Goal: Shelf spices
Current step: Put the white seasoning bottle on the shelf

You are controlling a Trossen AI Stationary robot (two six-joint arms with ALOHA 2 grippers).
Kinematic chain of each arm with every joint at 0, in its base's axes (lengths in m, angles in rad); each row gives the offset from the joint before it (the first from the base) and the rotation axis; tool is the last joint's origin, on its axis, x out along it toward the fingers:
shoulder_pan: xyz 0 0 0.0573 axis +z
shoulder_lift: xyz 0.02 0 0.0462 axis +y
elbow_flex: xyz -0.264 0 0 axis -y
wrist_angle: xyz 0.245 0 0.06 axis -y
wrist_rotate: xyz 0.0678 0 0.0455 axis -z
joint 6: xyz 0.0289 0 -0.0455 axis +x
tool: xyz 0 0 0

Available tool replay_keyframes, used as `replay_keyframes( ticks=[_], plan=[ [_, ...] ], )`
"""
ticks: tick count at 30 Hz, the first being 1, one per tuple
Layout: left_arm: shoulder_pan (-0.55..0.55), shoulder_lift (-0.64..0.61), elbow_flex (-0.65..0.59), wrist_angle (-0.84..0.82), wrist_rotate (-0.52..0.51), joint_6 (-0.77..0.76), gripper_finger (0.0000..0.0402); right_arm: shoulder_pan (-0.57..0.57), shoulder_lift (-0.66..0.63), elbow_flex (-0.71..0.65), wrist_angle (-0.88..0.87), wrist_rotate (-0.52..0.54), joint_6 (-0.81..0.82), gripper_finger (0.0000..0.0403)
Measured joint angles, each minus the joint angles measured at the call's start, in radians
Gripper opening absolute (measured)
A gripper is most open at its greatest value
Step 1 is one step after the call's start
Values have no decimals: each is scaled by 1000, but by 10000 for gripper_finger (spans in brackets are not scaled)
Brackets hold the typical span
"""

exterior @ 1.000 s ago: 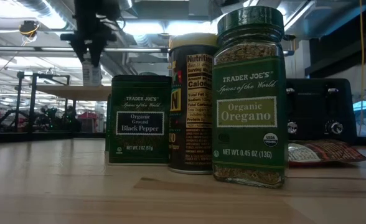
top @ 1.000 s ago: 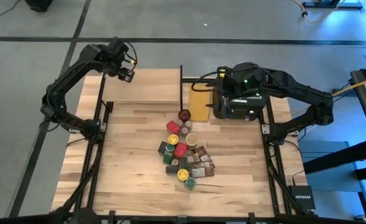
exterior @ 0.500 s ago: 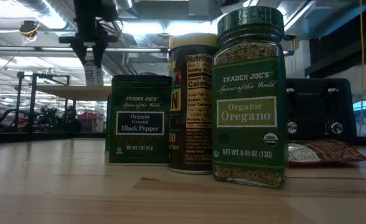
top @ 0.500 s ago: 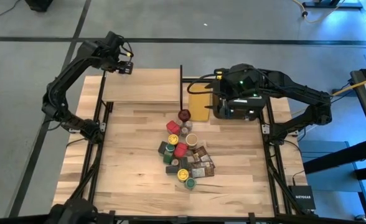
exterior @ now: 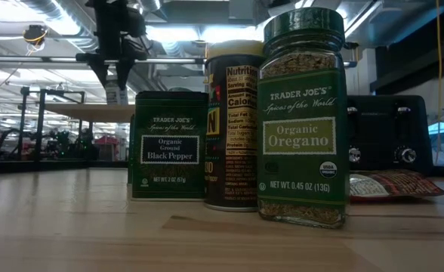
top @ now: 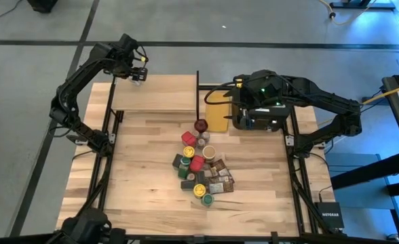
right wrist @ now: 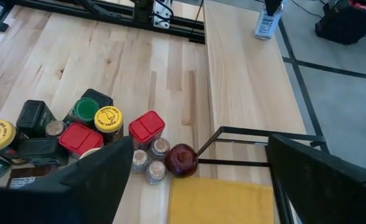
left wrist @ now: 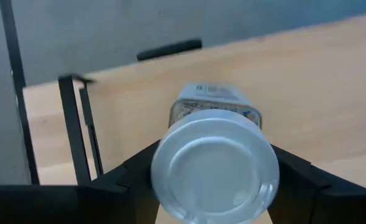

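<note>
Now your left gripper [top: 138, 70] opens around a white-lidded jar [left wrist: 215, 163] on the shelf [top: 156, 93]'s far left corner. Finish opening, then back away. Your right gripper [right wrist: 195, 186], spread, waits near the pile [top: 201, 169].

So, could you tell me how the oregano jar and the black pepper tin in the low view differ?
The oregano jar is clear, showing its herbs, with a ribbed lid; the black pepper tin is opaque and boxy. The jar looks taller and nearer the camera. Both are green, upright and labelled Trader Joe's Organic.
</note>
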Motion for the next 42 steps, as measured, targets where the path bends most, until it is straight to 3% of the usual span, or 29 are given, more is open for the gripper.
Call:
replay_keyframes(
  ticks=[17, 28, 36, 42],
  plan=[
    [0, -4, 2, 29, 2, 7, 232, 0, 0, 0, 1, 0, 11, 376],
    [-41, -15, 195, -103, -15, 32, 233, 0, 0, 0, 0, 0, 13, 376],
    [-182, -67, 201, 116, -62, 137, 233, 0, 0, 0, 2, 0, 18, 376],
    [-290, -54, 101, 267, -83, 284, 233, 0, 7, 1, 1, 0, 19, 376]
  ],
)
